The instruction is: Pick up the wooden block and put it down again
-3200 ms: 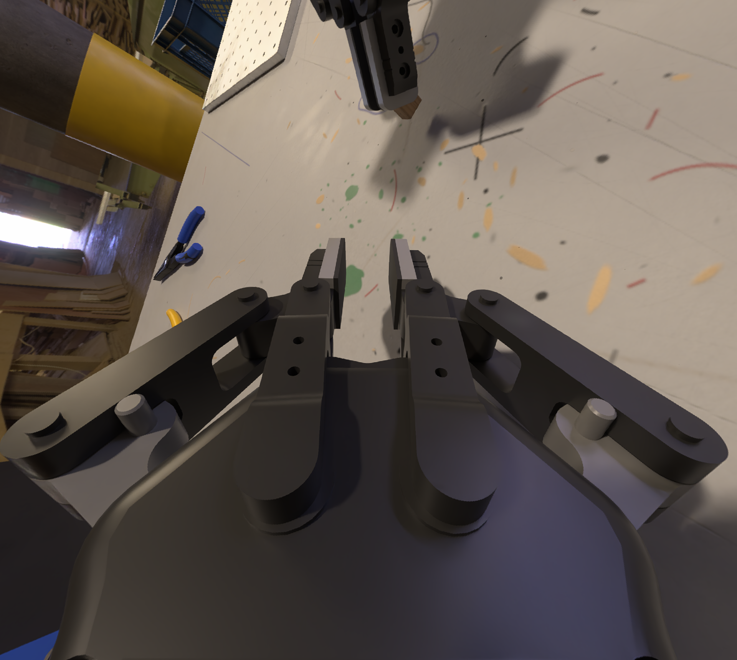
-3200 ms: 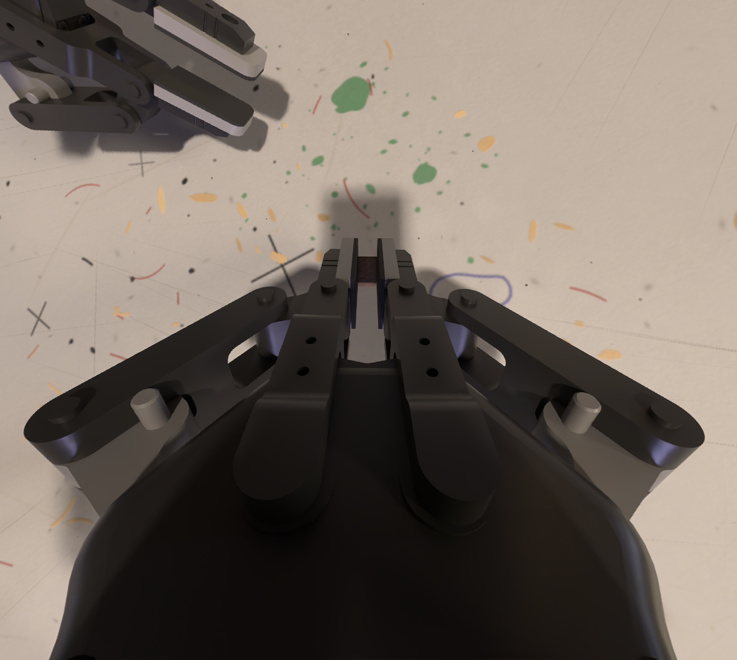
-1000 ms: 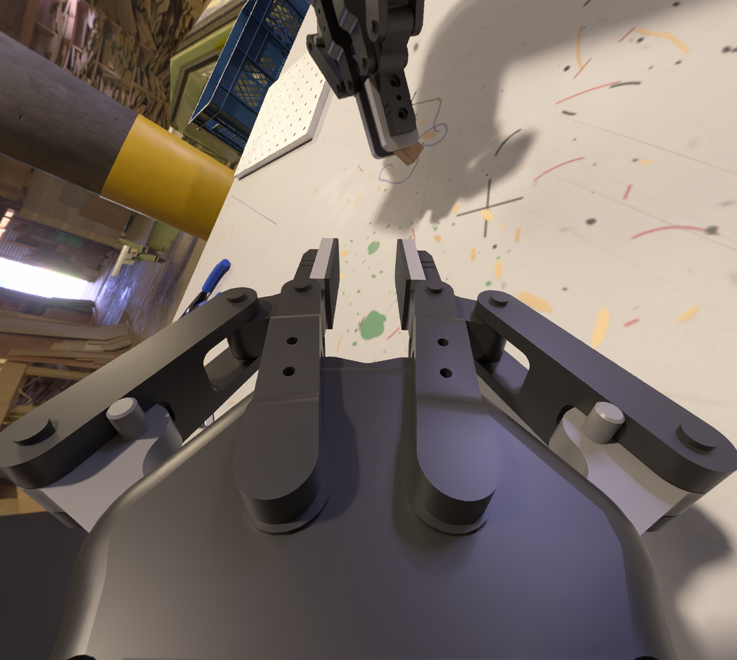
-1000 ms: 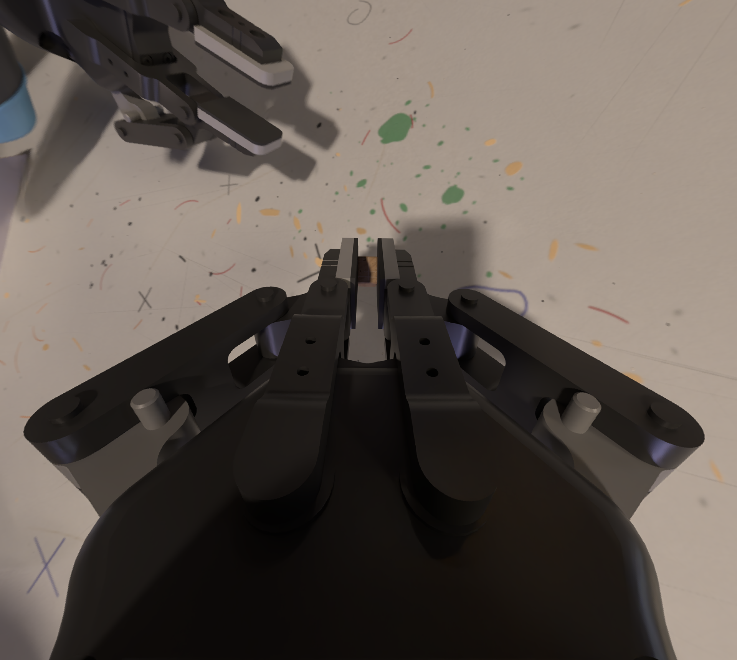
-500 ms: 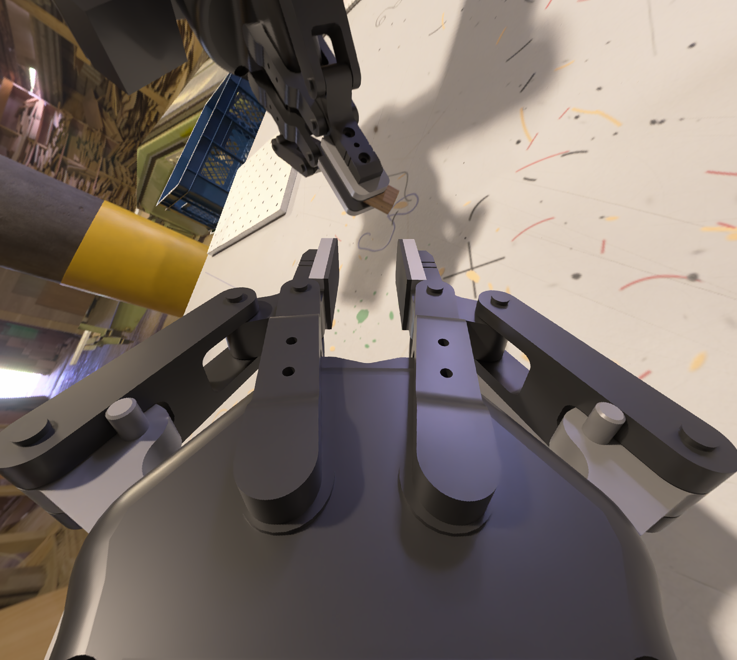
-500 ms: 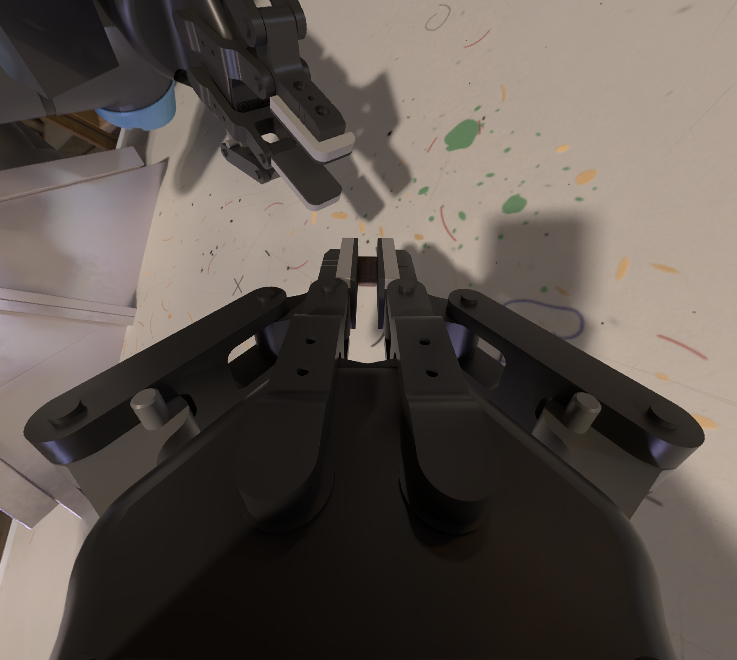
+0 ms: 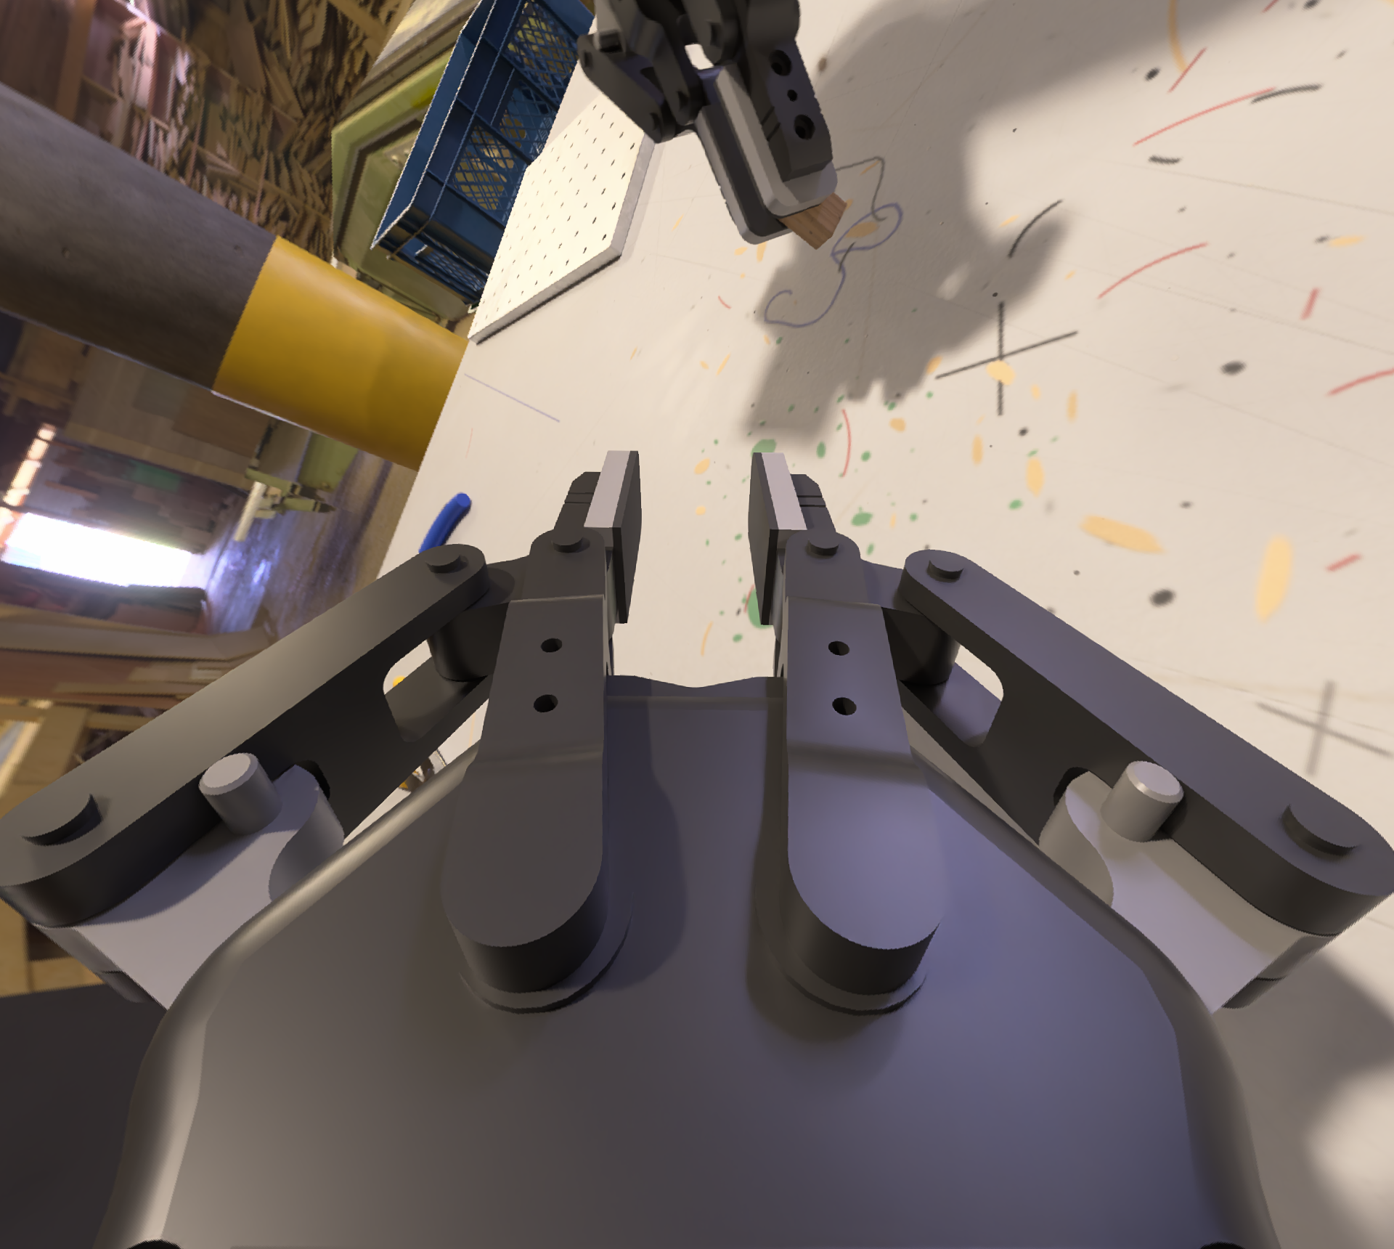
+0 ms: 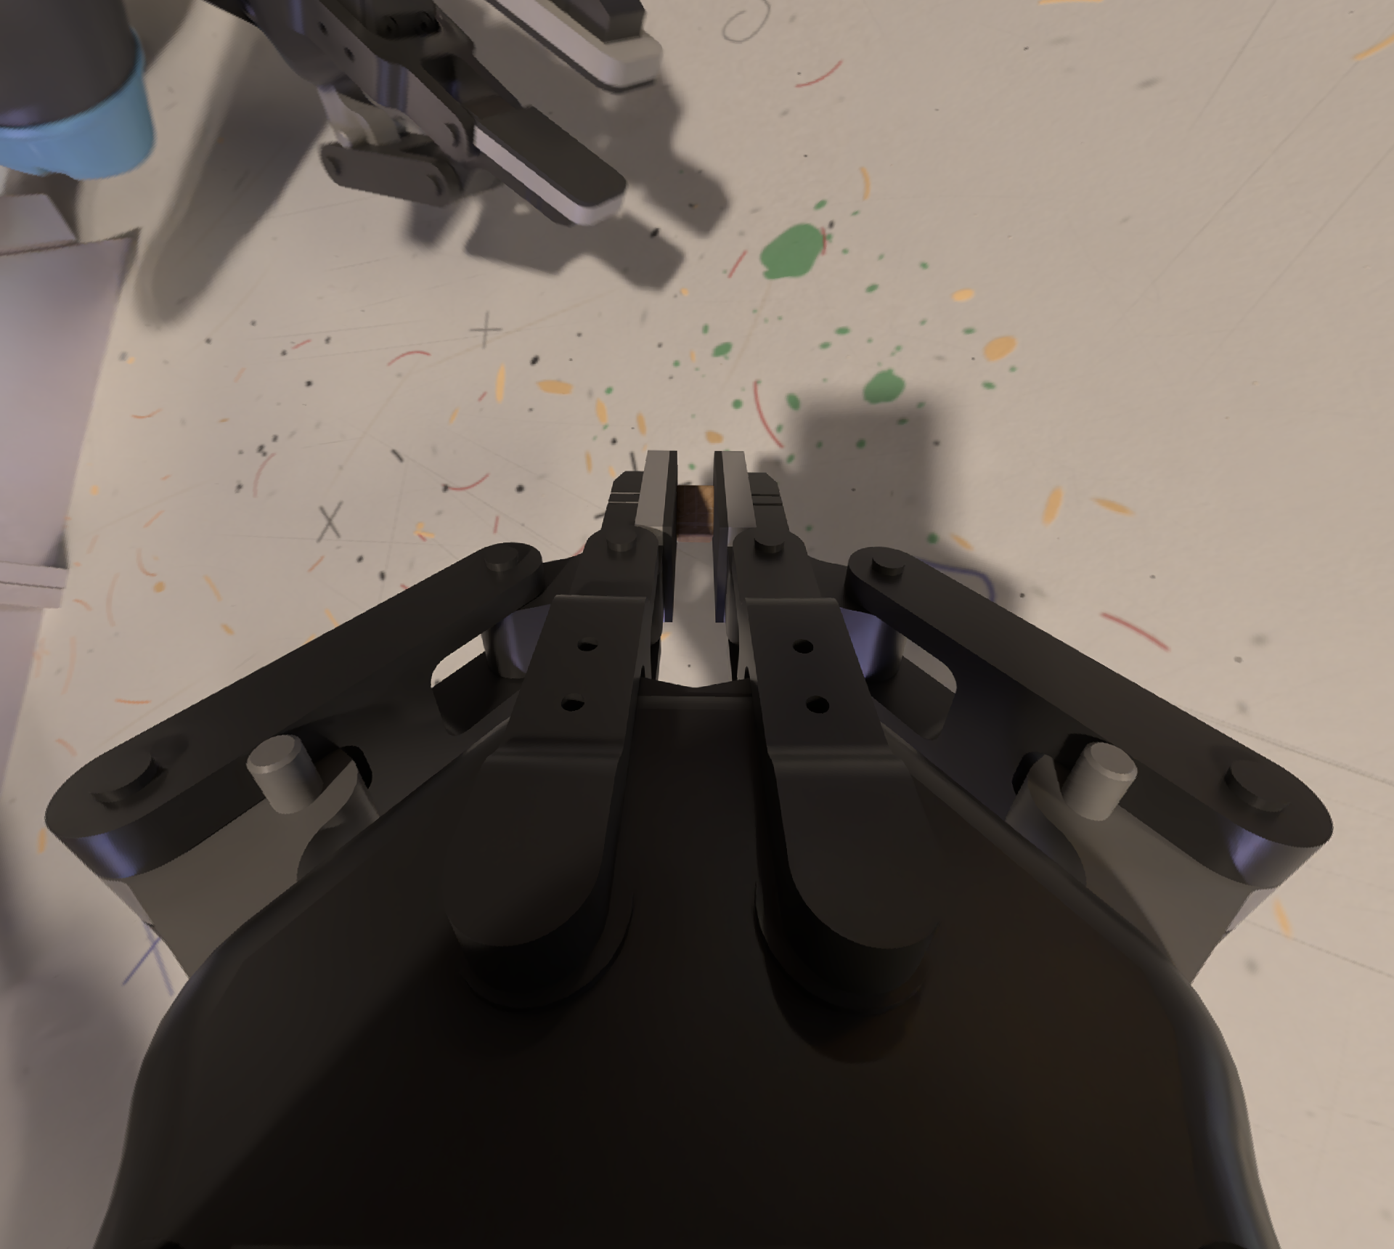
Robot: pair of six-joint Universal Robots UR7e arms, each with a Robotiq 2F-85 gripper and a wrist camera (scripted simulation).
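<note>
My right gripper is shut on a small wooden block and holds it above the paint-spattered table. In the left wrist view the right gripper hangs at the upper middle, and the block sticks out from its fingertips, clear of the table. My left gripper is open and empty, low over the table. It also shows in the right wrist view at the upper left, apart from the block.
A white pegboard panel lies at the table's far left, a blue crate behind it. A grey and yellow pillar stands past the table's edge. A blue tool handle lies near that edge.
The right gripper keeps the block raised. The left gripper has swung back, from pointing up toward the right gripper to pointing lower across the table. Both jaws are unchanged.
</note>
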